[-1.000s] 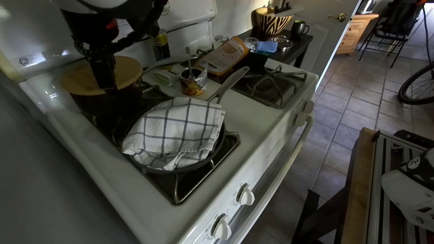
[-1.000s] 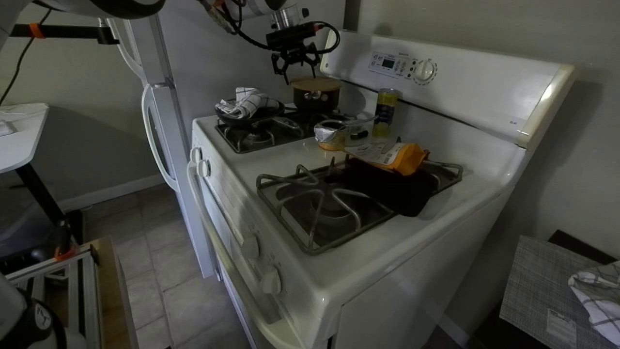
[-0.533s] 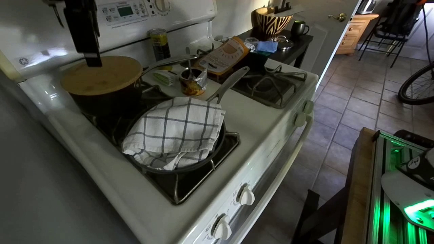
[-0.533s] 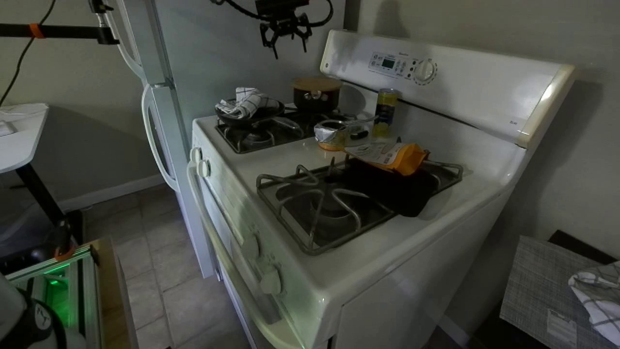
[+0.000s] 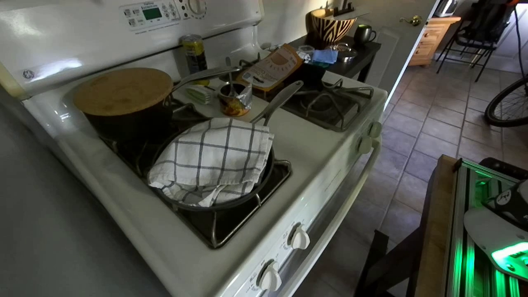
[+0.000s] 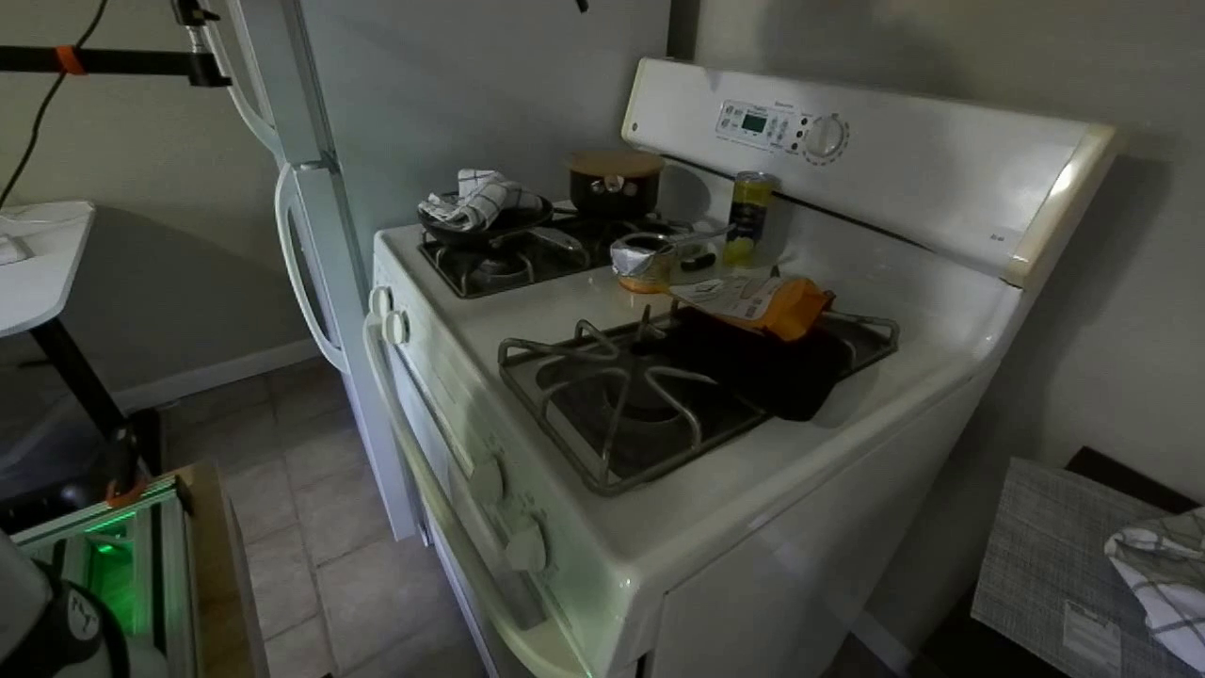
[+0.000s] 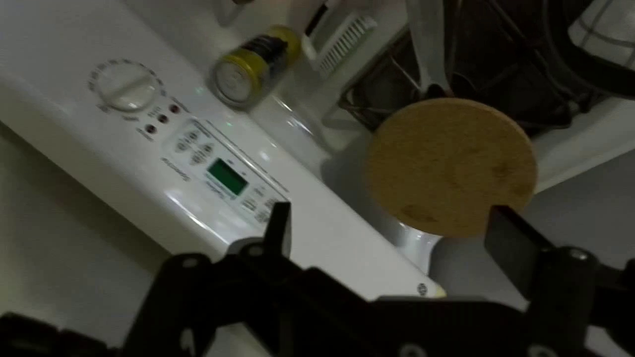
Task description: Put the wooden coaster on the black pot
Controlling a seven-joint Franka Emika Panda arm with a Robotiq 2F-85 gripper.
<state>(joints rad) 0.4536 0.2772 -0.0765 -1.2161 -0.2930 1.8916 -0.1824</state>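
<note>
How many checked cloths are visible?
2: a checked cloth in the pan beside the black pot; another cloth, partly cut off, on the grey mat beside the stove. More could be hidden.

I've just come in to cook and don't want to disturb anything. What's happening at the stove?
A robot is being used to put a wooden coaster on a black pot, and that looks done: the coaster lies flat on the pot, covering its top. The end effector is open, holding nothing and apart from the coaster. On the burner beside the pot sits a pan with a checked cloth lying across it.
</note>
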